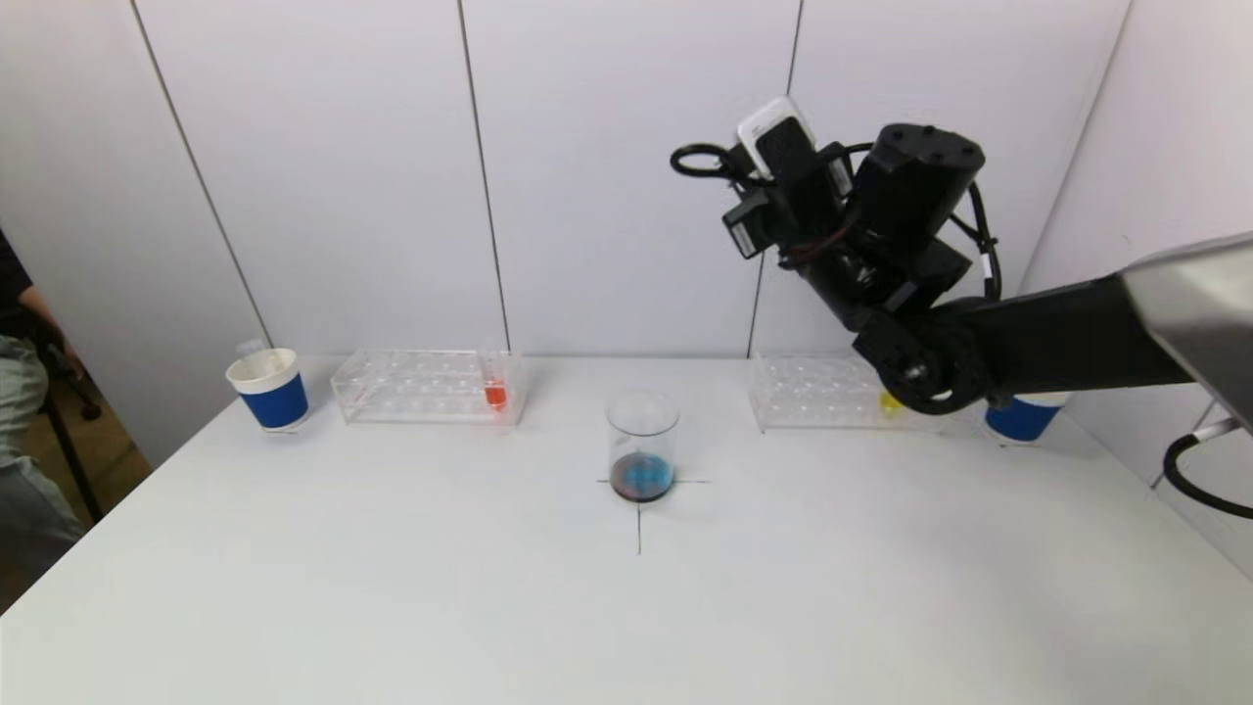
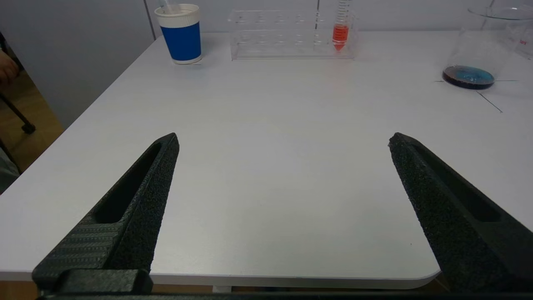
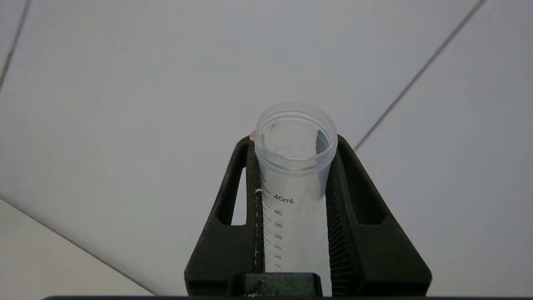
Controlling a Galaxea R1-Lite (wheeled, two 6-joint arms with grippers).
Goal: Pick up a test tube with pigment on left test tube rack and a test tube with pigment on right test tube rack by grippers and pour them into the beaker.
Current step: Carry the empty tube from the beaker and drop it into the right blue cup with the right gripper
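My right gripper is shut on a clear graduated test tube whose open mouth points up; I see no pigment in the part that shows. My right arm is raised high above the right rack, where a tube with yellow pigment stands. The left rack holds a tube with orange-red pigment, also in the left wrist view. The beaker stands at the table's middle with dark blue liquid at its bottom. My left gripper is open and empty at the table's near left edge.
A blue-and-white paper cup stands left of the left rack. Another such cup stands right of the right rack, partly behind my right arm. A person is at the table's left side. A black cross marks the beaker's place.
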